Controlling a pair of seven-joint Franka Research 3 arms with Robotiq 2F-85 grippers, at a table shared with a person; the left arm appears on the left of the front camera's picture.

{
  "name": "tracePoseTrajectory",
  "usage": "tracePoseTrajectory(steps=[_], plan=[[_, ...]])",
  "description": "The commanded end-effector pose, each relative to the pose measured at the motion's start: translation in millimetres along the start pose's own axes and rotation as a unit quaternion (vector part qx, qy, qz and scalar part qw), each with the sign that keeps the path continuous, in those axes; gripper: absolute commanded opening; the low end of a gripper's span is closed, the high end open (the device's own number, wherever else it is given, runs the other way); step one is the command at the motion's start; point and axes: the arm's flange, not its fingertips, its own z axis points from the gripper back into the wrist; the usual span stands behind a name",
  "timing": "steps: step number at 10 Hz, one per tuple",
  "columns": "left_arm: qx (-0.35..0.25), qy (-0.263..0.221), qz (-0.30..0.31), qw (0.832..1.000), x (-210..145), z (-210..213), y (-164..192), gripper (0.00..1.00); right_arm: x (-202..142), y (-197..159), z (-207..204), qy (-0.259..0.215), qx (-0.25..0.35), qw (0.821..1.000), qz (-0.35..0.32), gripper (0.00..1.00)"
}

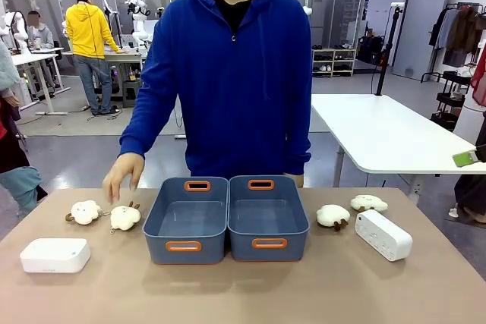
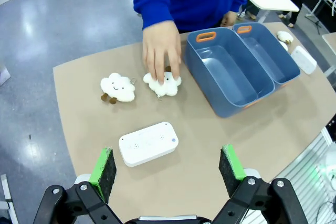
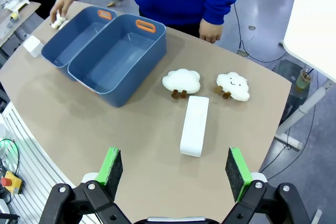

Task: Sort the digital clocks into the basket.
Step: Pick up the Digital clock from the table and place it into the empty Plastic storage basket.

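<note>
Front view: on the desk (image 1: pixel 243 294), the left clock (image 1: pixel 55 255) lies well apart from the basket (image 1: pixel 163 248) and the right clock (image 1: pixel 383 234) is nearer the adjoining tub (image 1: pixel 295 246). A drop could land in the wrong tub.

Left wrist view: the left gripper (image 2: pixel 168 163) hovers open, with the left clock just ahead between its pads. Reaching further risks brushing the person's hand (image 2: pixel 161 48), which hovers just above a plush toy (image 2: pixel 167 85).

Right wrist view: the right gripper (image 3: pixel 176 169) is open and the right clock lies ahead, lengthwise. Another plush toy (image 3: pixel 181 81) just beside its far end could snag.
</note>
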Motion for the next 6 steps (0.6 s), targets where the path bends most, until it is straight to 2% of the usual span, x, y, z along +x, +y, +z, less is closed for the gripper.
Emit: tracePoseTrajectory(steps=[1,6], plan=[[-0.002,0.002,0.0,1.0,0.4,-2.2,0.0,1.0,-0.5,-0.6,-0.3,-0.002,0.003,1.0,0.004,1.0],[-0.002,0.002,0.0,1.0,0.4,-2.2,0.0,1.0,-0.5,-0.6,-0.3,-0.002,0.003,1.0,0.004,1.0]])
